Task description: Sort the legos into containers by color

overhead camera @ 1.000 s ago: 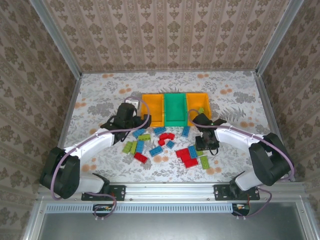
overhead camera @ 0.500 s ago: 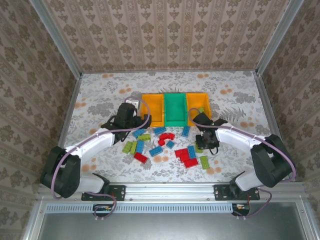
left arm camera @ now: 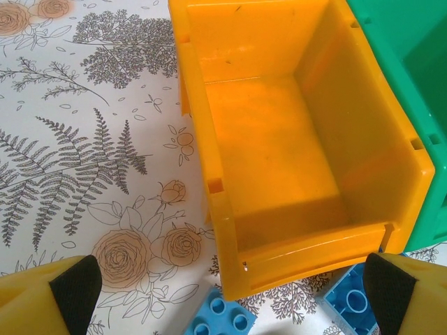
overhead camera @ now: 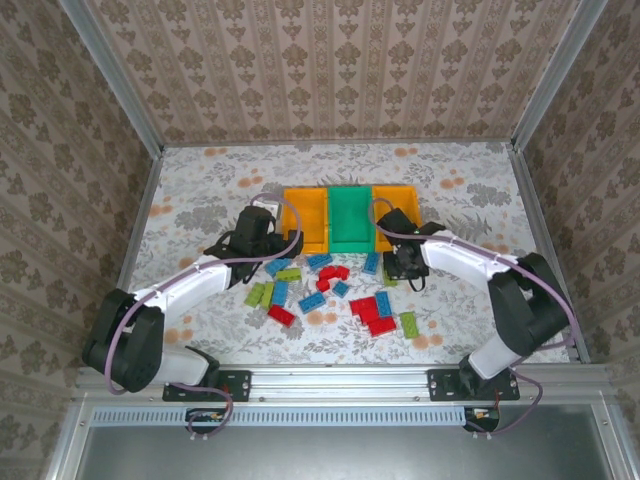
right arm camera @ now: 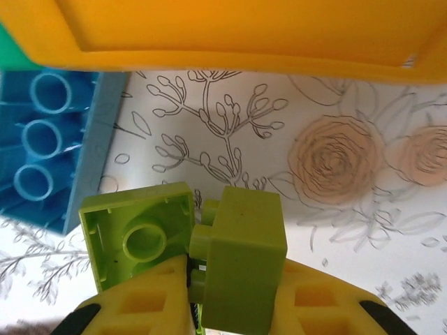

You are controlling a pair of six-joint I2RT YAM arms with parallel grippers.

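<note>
Right gripper point(right arm camera: 192, 296) clamped on lime bricks point(right arm camera: 241, 258), low over table point(overhead camera: 200, 190), just before right orange bin point(right arm camera: 244, 28). Left gripper point(left arm camera: 230, 286) wide, empty, over left orange bin point(left arm camera: 279, 153) front rim. Green bin point(overhead camera: 350, 222) between the two. Loose bricks point(overhead camera: 320, 285) scattered mid-table, toward near edge.

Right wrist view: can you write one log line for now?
right hand: shut on lime lego | near: right orange bin | left hand: open, facing left orange bin

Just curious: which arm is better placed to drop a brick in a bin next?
Probably right: the right pincer is shut on lime green bricks beside an orange bin; the left pincer is open, empty.
</note>
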